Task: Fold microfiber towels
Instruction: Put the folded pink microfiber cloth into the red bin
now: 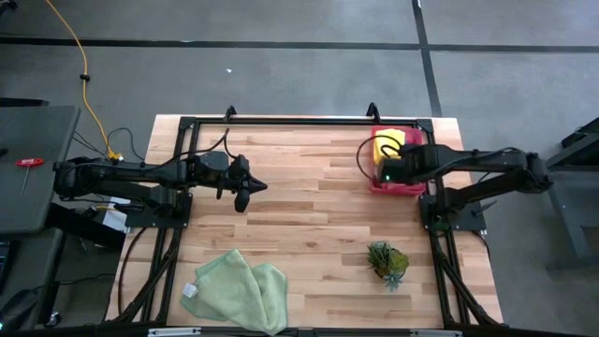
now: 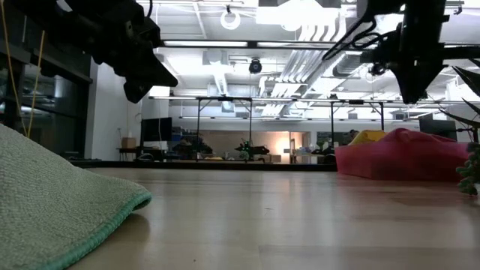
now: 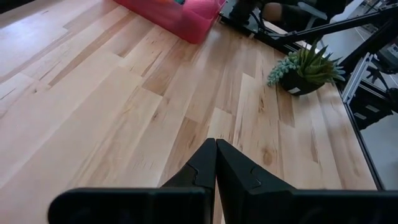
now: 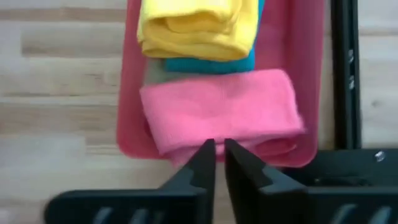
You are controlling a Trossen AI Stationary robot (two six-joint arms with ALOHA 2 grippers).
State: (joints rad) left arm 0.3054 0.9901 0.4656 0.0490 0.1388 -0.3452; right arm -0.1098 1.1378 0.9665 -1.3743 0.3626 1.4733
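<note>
Pink tray (image 1: 410,188) taken as landmark, set at the counter's (image 1: 309,225) far right corner and loaded with folded towels: yellow towel (image 4: 198,26) at the far end, teal towel (image 4: 208,65) showing beneath its edge, hot pink towel (image 4: 221,111) nearest the right wrist camera. Stacked there, judging by the neat folds, as finished work kept clear of the open folding space. Right end effector (image 4: 215,155) poised directly above the tray's near edge, over the pink towel, fingers drawn almost together with only a thin slit between them, nothing held. Left end effector (image 1: 241,192) hovering well to the left of the tray, above bare wood at mid-counter, fingertips pressed closed and empty, apparently waiting. Pale green towels (image 1: 239,288) lying crumpled and overlapping far from the tray, near the counter's front edge on the left side, unfolded and probably next in line. Small white tag (image 1: 190,291) visible on a green corner, print too small to read. Spiky plant (image 1: 388,261) standing in front of the tray, toward the front edge. No brand or legible writing anywhere.
</note>
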